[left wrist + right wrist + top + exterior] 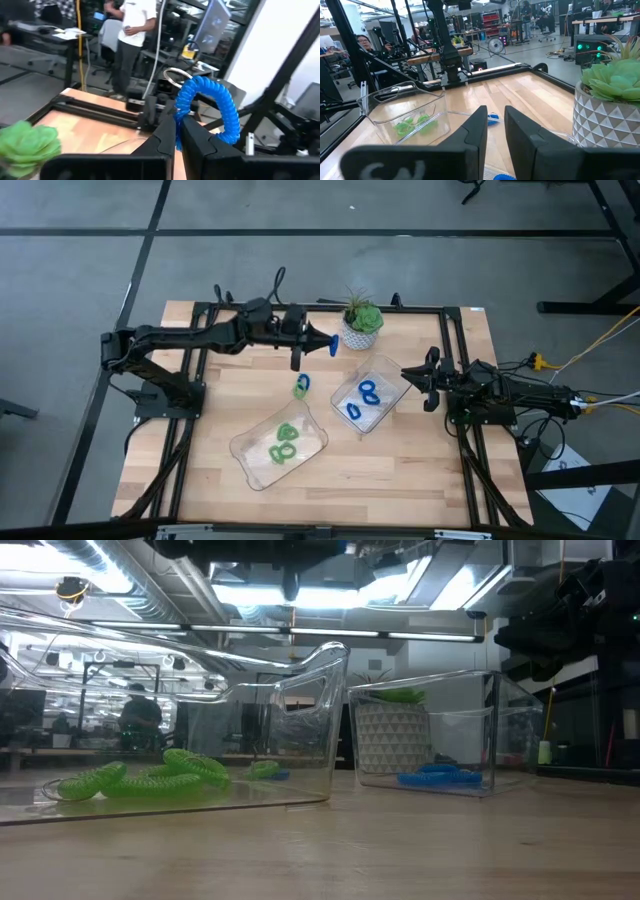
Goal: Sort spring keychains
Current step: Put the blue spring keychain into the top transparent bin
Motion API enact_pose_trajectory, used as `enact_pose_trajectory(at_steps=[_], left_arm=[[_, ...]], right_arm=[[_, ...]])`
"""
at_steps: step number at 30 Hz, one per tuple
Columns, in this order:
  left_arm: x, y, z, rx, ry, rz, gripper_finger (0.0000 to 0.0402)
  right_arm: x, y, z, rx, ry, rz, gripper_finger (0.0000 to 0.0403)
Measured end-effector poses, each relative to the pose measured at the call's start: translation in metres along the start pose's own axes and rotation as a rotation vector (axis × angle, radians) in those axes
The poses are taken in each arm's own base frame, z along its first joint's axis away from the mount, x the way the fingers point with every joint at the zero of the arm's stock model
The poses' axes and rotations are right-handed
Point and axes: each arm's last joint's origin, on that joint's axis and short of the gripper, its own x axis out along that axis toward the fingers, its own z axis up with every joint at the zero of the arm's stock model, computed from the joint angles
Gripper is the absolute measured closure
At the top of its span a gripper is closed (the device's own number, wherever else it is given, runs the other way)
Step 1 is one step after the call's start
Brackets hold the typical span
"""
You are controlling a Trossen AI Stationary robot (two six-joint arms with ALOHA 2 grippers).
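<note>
My left gripper [320, 343] hangs above the table's far middle, just left of the potted plant, and is shut on a bright blue spring keychain [212, 107]. A green keychain [300, 389] and a blue one [306, 380] lie together on the wood between the two clear trays. The near tray [252, 460] holds green keychains [150, 780]. The right tray [392, 380] holds blue ones [365, 395]. At the table's right edge my right gripper [495, 125] waits level, its fingers slightly apart with nothing between them. My left gripper pinches one end of the blue coil [178, 116] between its two fingers. The fingers [165, 135] lie level and point toward the table's right side. The coiled loop stands out beyond the fingertips, clear of the table, with a metal ring [176, 76] at its top.
A green potted plant in a white patterned pot [361, 322] stands at the far middle, close to my left gripper. A black frame [455, 330] runs around the wooden table. People and desks show in the room beyond.
</note>
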Motion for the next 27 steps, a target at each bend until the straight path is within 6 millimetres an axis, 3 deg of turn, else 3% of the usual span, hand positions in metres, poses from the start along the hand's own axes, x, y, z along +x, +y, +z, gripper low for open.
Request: enact_pose_trajectory(at_steps=[11, 27], left_arm=[[0.005, -0.023, -0.007, 0.001, 0.056, -0.179, 0.0394], [0.01, -0.045, -0.024, 0.036, 0.158, -0.229, 0.0394]], right_arm=[[0.0, 0.0, 0.0, 0.0, 0.0, 0.0, 0.0336], [0.0, 0.0, 0.0, 0.0, 0.0, 0.0, 0.0336]])
